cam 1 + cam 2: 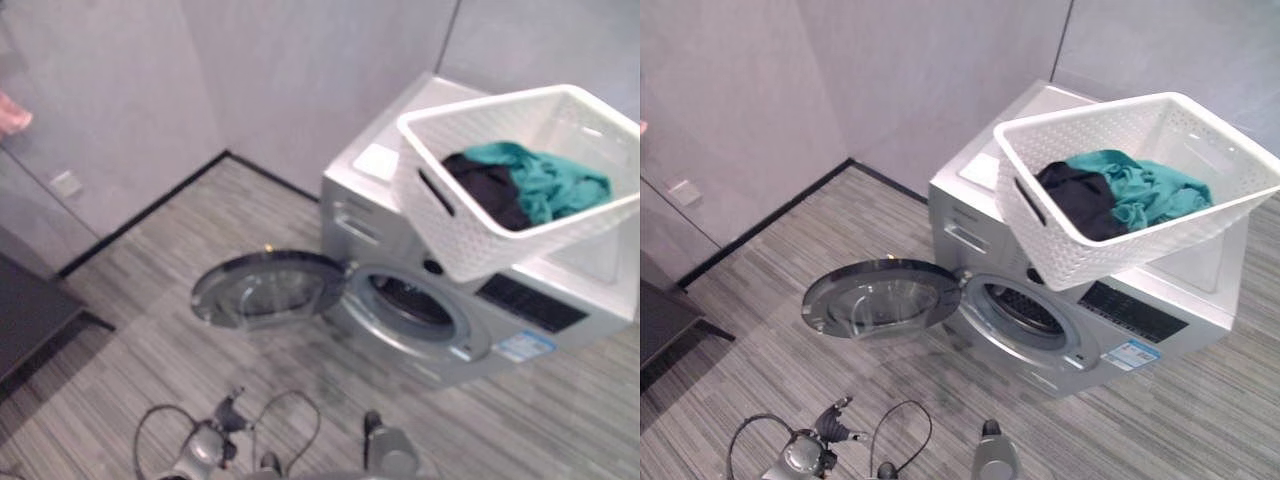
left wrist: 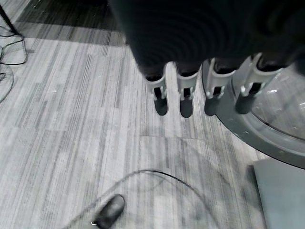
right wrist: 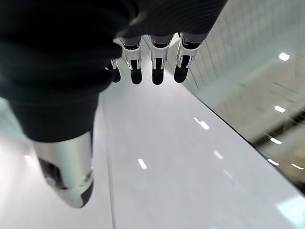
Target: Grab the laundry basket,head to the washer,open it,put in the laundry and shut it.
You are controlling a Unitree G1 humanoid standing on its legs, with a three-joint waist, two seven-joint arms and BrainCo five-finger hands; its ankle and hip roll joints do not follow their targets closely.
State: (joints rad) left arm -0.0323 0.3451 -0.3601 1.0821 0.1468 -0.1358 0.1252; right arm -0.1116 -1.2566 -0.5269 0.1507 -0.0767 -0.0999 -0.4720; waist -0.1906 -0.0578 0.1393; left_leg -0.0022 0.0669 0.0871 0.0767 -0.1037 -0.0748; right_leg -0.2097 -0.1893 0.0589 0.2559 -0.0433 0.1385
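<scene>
A white perforated laundry basket (image 1: 450, 215) stands on top of the silver front-loading washer (image 1: 520, 300). A teal garment (image 1: 545, 180) and a black one (image 1: 490, 190) lie inside it. The washer's round door (image 1: 265, 290) is swung wide open to the left, and the dark drum opening (image 1: 410, 300) is exposed. My left hand (image 2: 183, 90) hangs over the grey floor beside the door's rim (image 2: 267, 138), fingers straight and holding nothing. My right hand (image 3: 157, 67) shows against a pale smooth surface, fingers relaxed, thumb (image 3: 66, 171) apart, with nothing in it.
The washer stands near a corner of pale walls with a dark skirting line (image 1: 150, 210). A low dark piece of furniture (image 1: 25, 320) sits at the left edge. A wall socket (image 1: 66, 183) and a pink cloth (image 1: 12, 112) show on the left. Striped grey floor (image 1: 150, 350) lies before the door.
</scene>
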